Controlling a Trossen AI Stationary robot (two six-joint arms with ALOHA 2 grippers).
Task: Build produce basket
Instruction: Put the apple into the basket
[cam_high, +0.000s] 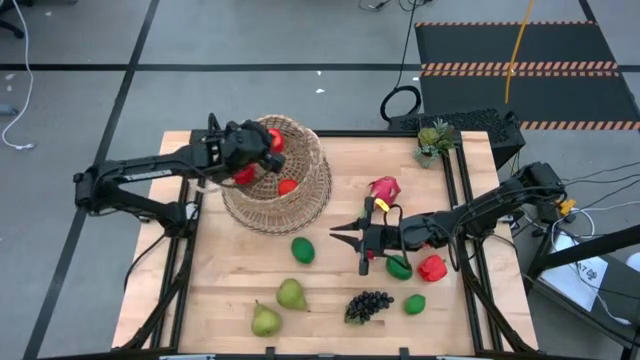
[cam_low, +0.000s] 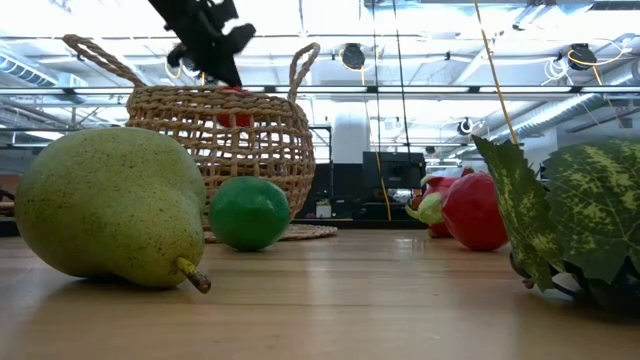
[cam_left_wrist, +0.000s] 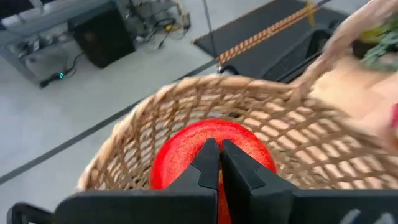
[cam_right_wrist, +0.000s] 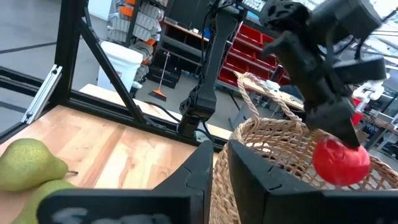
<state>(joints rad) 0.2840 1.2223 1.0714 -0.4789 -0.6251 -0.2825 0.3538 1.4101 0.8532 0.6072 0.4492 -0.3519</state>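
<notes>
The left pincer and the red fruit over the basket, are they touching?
Touching. In the right wrist view the left pincer grips the red fruit above the basket; the left wrist view shows its fingers against it.

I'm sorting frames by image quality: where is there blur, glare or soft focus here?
Left wrist view: the basket rim is motion-smeared toward one edge. Low view: bright ceiling lights wash out behind the basket, and the near pear looms large and soft. High view: evenly lit.
</notes>
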